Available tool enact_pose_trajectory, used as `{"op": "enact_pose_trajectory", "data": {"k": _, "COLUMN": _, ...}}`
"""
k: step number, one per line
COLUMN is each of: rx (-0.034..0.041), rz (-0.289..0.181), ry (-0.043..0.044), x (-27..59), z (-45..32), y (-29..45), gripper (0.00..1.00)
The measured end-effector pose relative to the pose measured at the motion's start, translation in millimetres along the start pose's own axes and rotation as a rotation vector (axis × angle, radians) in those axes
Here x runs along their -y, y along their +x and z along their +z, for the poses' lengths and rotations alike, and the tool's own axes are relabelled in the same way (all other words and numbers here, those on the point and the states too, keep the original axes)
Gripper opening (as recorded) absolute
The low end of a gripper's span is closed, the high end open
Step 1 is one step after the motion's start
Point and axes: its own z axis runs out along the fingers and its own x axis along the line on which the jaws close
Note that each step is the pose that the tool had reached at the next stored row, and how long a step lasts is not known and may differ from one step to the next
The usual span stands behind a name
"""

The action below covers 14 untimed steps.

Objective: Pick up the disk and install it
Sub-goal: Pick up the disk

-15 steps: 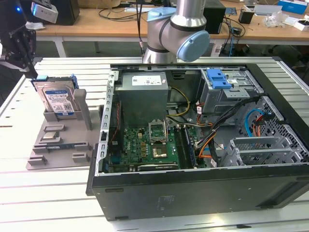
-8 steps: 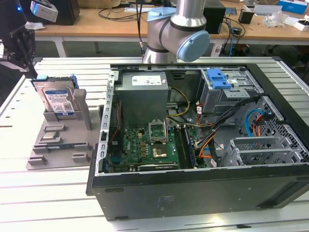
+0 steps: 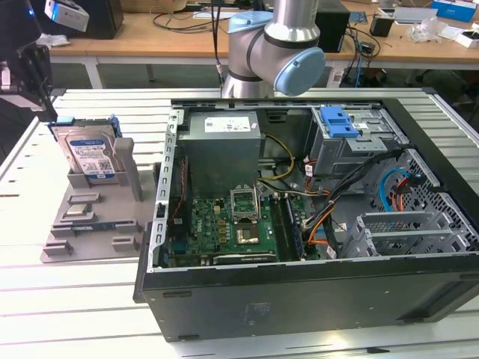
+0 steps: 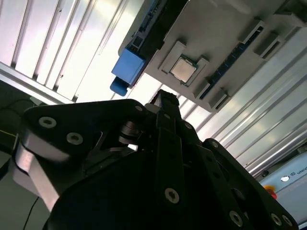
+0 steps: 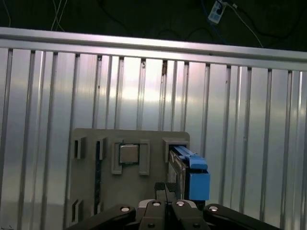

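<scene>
- The tool (image 5: 165,191) hangs in the air over the grey holder (image 3: 90,224). Its two fingers (image 5: 160,192) look pressed close together, and there is nothing between them.
- The disk (image 3: 88,153) stands up on its edge in a slot of the grey holder. Its white and blue label faces out in the exterior view.
- In the exterior view the tool is up high, above the disk and a bit to the exterior view's left of it. The two are apart and do not touch.
- In the first wrist view the disk shows from its thin top edge, with its blue side rail (image 5: 197,178) next to it. The fingertips point down near the disk, but not right onto it.
- A small square chip (image 5: 129,154) lies flat in another pocket of the holder, beside the disk.
- The holder sits on the ribbed metal tabletop (image 3: 75,299), on the exterior view's left of the open computer case (image 3: 299,277).
- Inside the case there are a big grey box (image 3: 221,149), a green board (image 3: 224,228) and a blue bracket (image 3: 340,120) on a metal cage.
- The robot arm (image 3: 273,45) stands behind the case.
</scene>
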Motion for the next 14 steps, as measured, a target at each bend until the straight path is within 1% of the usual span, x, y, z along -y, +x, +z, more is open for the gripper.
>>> {"op": "enact_pose_trajectory", "data": {"k": 2, "rx": -0.0004, "rz": -0.011, "ry": -0.0003, "x": 0.0, "z": 0.0, "y": 0.0, "gripper": 0.11}}
{"op": "enact_pose_trajectory", "data": {"k": 7, "rx": -0.0005, "rz": -0.014, "ry": -0.0003, "x": 0.0, "z": 0.0, "y": 0.0, "gripper": 0.11}}
{"op": "enact_pose_trajectory", "data": {"k": 10, "rx": -0.0006, "rz": -0.015, "ry": -0.0004, "x": 0.0, "z": 0.0, "y": 0.0, "gripper": 0.29}}
{"op": "enact_pose_trajectory", "data": {"k": 11, "rx": -0.0006, "rz": -0.016, "ry": -0.0004, "x": 0.0, "z": 0.0, "y": 0.0, "gripper": 0.42}}
{"op": "enact_pose_trajectory", "data": {"k": 12, "rx": -0.0006, "rz": -0.016, "ry": -0.0004, "x": 0.0, "z": 0.0, "y": 0.0, "gripper": 0.42}}
{"op": "enact_pose_trajectory", "data": {"k": 13, "rx": -0.0007, "rz": -0.017, "ry": -0.0004, "x": 0.0, "z": 0.0, "y": 0.0, "gripper": 0.48}}
{"op": "enact_pose_trajectory", "data": {"k": 14, "rx": -0.0007, "rz": -0.017, "ry": -0.0004, "x": 0.0, "z": 0.0, "y": 0.0, "gripper": 0.48}}
